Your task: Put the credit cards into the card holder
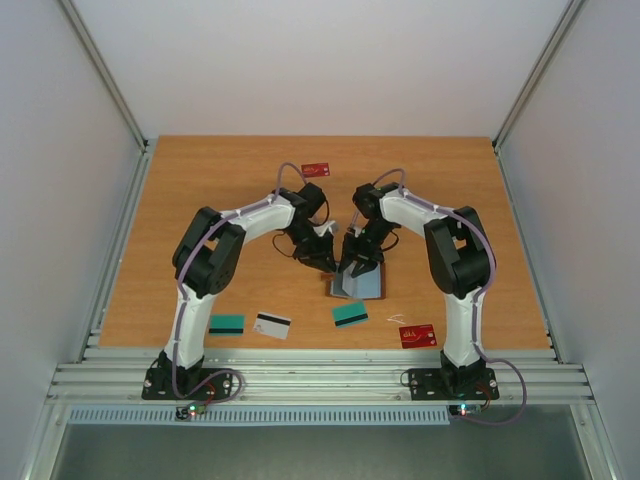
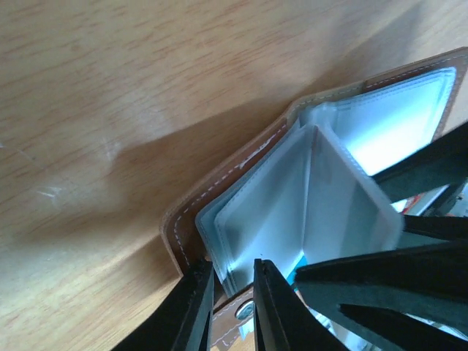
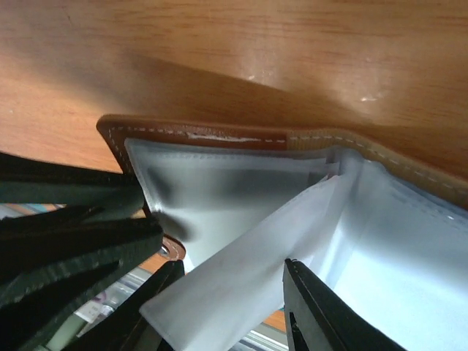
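Note:
The brown card holder (image 1: 366, 288) lies open mid-table, grey-blue lining up, one sleeve leaf (image 3: 248, 256) lifted. My left gripper (image 1: 322, 262) is part open at the holder's left edge; in the left wrist view (image 2: 234, 292) its jaws straddle the lining corner of the holder (image 2: 248, 212). My right gripper (image 1: 354, 264) is open, and the lifted leaf passes between its jaws in the right wrist view (image 3: 230, 314). The holder's brown rim (image 3: 219, 136) shows there too. On the table lie two teal cards (image 1: 227, 324) (image 1: 350, 314), a white striped card (image 1: 272, 325) and two red cards (image 1: 417, 335) (image 1: 316, 169).
The wooden table (image 1: 200, 190) ends in grey walls at left, right and back. A metal rail (image 1: 320, 380) runs along the near edge by the arm bases. The near cards lie in a row just in front of the rail.

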Controlling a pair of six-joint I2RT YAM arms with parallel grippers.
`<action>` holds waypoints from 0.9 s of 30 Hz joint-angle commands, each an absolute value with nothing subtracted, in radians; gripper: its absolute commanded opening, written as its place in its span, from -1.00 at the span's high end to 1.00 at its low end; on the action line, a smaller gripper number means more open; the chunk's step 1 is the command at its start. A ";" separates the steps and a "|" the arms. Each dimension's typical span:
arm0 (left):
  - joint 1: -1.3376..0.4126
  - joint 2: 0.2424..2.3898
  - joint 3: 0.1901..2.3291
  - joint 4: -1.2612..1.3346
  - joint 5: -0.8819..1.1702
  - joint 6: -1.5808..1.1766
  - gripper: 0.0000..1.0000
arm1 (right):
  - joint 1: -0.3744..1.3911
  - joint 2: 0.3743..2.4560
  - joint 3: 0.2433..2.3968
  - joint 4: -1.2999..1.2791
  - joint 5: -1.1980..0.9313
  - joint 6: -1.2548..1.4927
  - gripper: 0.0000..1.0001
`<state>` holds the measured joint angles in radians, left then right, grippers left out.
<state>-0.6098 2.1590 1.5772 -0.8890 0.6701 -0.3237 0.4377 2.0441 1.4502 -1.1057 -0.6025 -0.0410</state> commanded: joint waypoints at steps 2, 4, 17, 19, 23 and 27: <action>-0.602 2.174 1.571 -0.855 0.755 -0.320 0.65 | 0.444 2.058 1.447 -1.065 -0.632 -0.013 0.17; -0.601 2.165 1.577 -0.862 0.758 -0.325 0.65 | 0.444 2.047 1.441 -1.051 -0.640 -0.009 0.14; -0.601 1.983 1.597 -0.856 0.599 -0.465 0.47 | 0.444 1.974 1.470 -1.016 -0.713 -0.035 -0.14; -0.601 1.944 1.601 -0.867 0.552 -0.477 0.45 | 0.444 1.955 1.481 -1.024 -0.712 -0.047 -0.16; -0.602 1.843 1.568 -0.890 0.454 -0.482 0.44 | 0.443 1.863 1.446 -1.015 -0.695 -0.058 -0.20; -0.603 1.739 1.456 -0.904 0.373 -0.479 0.43 | 0.443 1.759 1.328 -0.955 -0.705 -0.038 -0.23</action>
<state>-0.5983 1.8275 1.5501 -0.8768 0.4789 -0.4652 0.4377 1.8690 1.4120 -1.0046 -0.6830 -0.0418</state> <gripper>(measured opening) 0.282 0.611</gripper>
